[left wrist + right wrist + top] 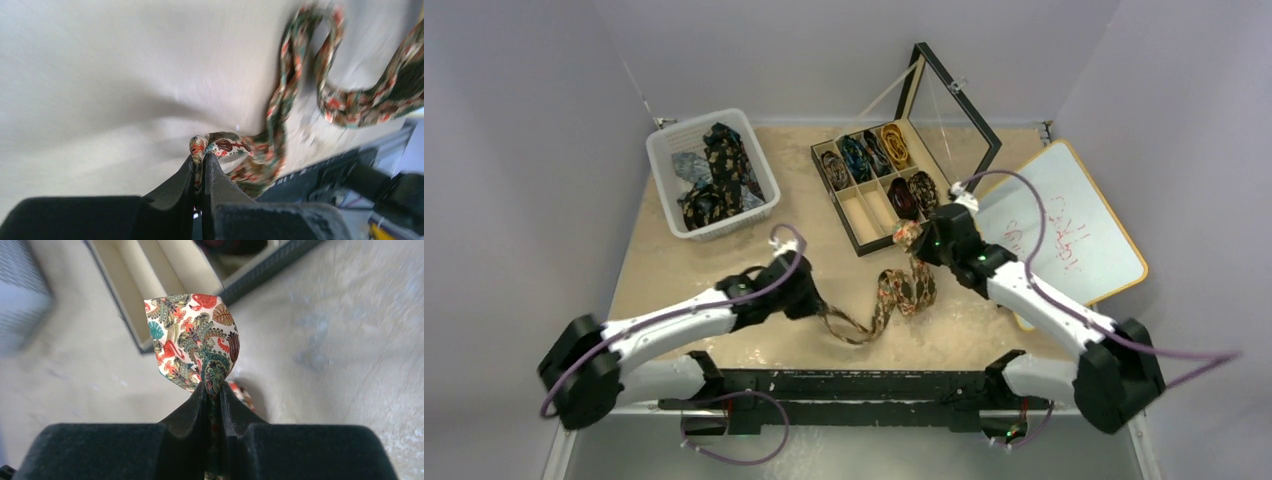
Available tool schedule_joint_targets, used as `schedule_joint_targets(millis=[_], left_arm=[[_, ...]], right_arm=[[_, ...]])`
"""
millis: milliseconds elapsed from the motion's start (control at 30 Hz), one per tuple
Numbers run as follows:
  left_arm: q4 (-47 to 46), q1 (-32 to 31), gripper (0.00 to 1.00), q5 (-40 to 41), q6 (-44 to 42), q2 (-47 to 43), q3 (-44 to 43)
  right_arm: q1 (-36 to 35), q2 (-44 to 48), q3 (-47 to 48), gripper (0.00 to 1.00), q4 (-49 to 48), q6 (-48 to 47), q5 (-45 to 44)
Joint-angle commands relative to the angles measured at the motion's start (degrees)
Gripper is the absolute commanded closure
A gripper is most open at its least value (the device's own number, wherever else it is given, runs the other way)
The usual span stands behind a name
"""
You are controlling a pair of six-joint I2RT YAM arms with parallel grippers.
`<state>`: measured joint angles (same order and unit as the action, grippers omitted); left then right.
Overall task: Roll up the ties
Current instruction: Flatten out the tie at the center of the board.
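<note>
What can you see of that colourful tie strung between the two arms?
The tie is a long, narrow strip of smooth-looking fabric, paisley in cream, red, teal and dark green. It is unrolled. The left claw pinches its thin end, and the right claw pinches its broad pointed end, held up in the air. Between them it snakes in loose bends over the tan table.

Tan paisley tie (906, 289) unrolled, looping loosely, both ends raised; other ties (894, 146) coiled behind.
</note>
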<state>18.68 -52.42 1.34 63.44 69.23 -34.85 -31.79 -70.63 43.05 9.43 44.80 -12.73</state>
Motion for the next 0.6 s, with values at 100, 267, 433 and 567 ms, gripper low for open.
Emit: schedule_joint_targets(millis=[100,267,433,567], left_arm=[[5.3,5.1,1.00,16.8,-13.3,-21.9,0.4],[5.3,5.0,1.00,15.9,-5.4,-29.0,10.1],[12.2,5.0,0.86,12.9,7.1,-33.7,15.6],[20.4,5.0,0.52,11.7,14.1,-31.0,13.3]], right_arm=[[5.0,20.3,-9.8,0.82,-13.6,6.5,-2.3],[5.3,30.9,-21.7,0.64,-16.9,17.8,-4.0],[5.4,36.2,-21.3,0.28,1.2,29.7,-15.5],[5.4,33.2,-14.5,0.19,11.5,30.3,-19.5]])
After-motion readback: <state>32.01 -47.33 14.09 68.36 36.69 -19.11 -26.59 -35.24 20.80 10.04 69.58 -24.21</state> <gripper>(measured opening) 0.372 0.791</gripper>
